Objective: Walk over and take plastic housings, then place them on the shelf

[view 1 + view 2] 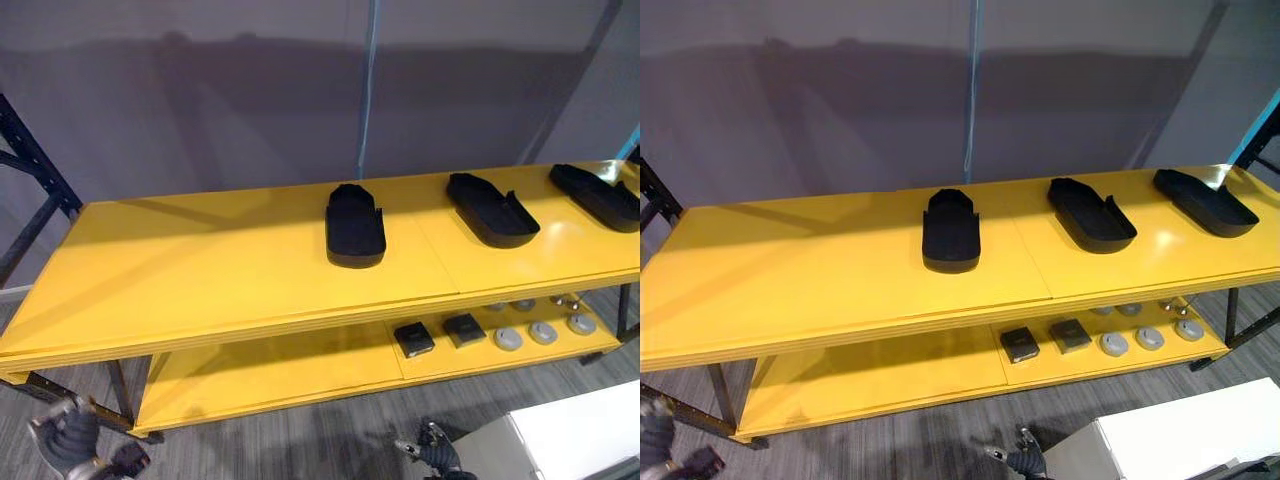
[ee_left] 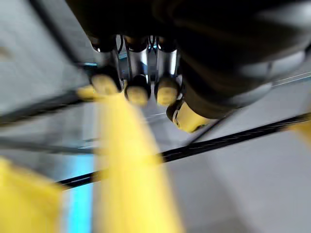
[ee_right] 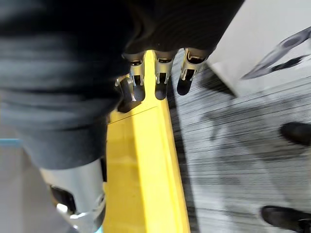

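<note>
— Hands first: where do they sit, and are they carrying anything?

— Both hang low in front of the shelf, down near the floor. The left hand (image 1: pixel 68 440) is off to the left and the right hand (image 1: pixel 437 455) is nearer the middle. In each wrist view the fingers hang loose and relaxed, with nothing between them and the thumb.

— And the housings?

— All three black housings lie on the top board (image 1: pixel 200 270) of the yellow shelf, well apart from each other and the first near its middle, the other two on its right half. From either hand they are up and ahead.

— Which arm is better placed?

— The right one, by the look of it. The first housing (image 1: pixel 354 225) is almost straight above and beyond the right hand, while the left hand would have to cross about half of the board. The second housing (image 1: pixel 490 209) and the third housing (image 1: pixel 597 196) lie further right again.

— How do they lie?

— The first runs front to back, with one short end toward the robot. The other two are slanted, their far ends angled leftward. A grasp across the first one's narrow width looks the simplest.

— Anything underneath?

— Small black boxes (image 1: pixel 414 340) and grey discs (image 1: pixel 508 339) are on the lower board, clear of the reach.
</note>
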Motion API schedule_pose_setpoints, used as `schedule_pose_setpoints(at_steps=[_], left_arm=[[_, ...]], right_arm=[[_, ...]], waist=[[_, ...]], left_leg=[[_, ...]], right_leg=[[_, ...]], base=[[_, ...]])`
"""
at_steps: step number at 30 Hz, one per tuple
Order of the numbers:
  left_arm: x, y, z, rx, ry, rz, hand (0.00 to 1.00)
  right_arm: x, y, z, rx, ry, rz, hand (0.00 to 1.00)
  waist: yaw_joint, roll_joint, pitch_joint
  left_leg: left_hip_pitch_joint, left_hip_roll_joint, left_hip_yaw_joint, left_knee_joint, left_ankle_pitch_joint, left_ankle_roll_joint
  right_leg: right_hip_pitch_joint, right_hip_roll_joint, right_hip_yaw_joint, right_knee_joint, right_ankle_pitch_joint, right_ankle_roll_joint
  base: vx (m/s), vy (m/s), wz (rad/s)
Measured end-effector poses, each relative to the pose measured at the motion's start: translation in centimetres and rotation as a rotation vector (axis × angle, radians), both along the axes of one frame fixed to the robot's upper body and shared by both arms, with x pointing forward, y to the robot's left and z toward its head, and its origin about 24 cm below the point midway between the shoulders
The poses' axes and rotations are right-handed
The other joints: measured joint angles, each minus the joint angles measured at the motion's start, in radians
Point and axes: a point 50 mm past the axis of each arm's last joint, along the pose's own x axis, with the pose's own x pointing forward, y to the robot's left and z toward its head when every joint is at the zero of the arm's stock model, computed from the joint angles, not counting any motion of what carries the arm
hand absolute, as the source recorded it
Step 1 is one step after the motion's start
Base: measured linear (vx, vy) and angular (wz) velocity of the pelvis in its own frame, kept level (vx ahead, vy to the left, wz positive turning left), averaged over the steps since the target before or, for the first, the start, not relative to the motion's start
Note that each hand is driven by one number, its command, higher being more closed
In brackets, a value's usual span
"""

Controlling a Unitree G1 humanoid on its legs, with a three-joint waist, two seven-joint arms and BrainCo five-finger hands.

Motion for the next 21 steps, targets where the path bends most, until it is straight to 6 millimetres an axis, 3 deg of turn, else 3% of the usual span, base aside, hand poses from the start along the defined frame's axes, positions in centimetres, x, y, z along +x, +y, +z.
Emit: schedule_pose_setpoints(at_steps=[2, 7, 14, 21], left_arm=[[-0.5, -1.3, -3.3, -0.149, 0.104, -0.054, 0.0], [0.3, -5.2, -8.1, -0.366, 0.253, -0.217, 0.0], [0.4, -8.4, -11.1, -0.463, 0.406, -0.364, 0.0], [0.3, -9.8, -12.4, -0.504, 0.504, -0.461, 0.0]], right_arm=[[-0.1, 0.7, -0.1, 0.019, 0.007, 0.006, 0.0], [-0.5, 0.8, -0.2, 0.028, 0.022, -0.002, 0.0], [-1.7, -0.1, -0.9, 0.015, 0.072, -0.06, 0.0], [-2.1, -0.8, -1.7, 0.007, 0.128, -0.117, 0.0]], waist=[[-0.001, -0.013, -0.012], [-0.005, -0.014, -0.018], [-0.014, -0.007, -0.018], [-0.042, 0.007, -0.013]], left_leg=[[0.007, -0.004, 0.009, 0.0, 0.0, 0.0], [0.016, -0.01, 0.022, 0.0, -0.004, 0.005], [0.027, -0.005, 0.062, 0.0, -0.013, -0.001], [0.036, 0.002, 0.092, 0.001, -0.016, -0.001]], right_leg=[[0.001, -0.007, 0.001, 0.014, -0.007, 0.004], [-0.008, -0.016, 0.016, 0.039, -0.021, 0.012], [-0.021, -0.01, 0.062, 0.045, -0.03, 0.008], [-0.023, 0.003, 0.099, 0.025, -0.028, 0.006]], base=[[0.0, 0.0, 0.0], [-0.02, 0.017, -0.07], [0.01, 0.005, -0.17], [0.02, -0.005, -0.15]])
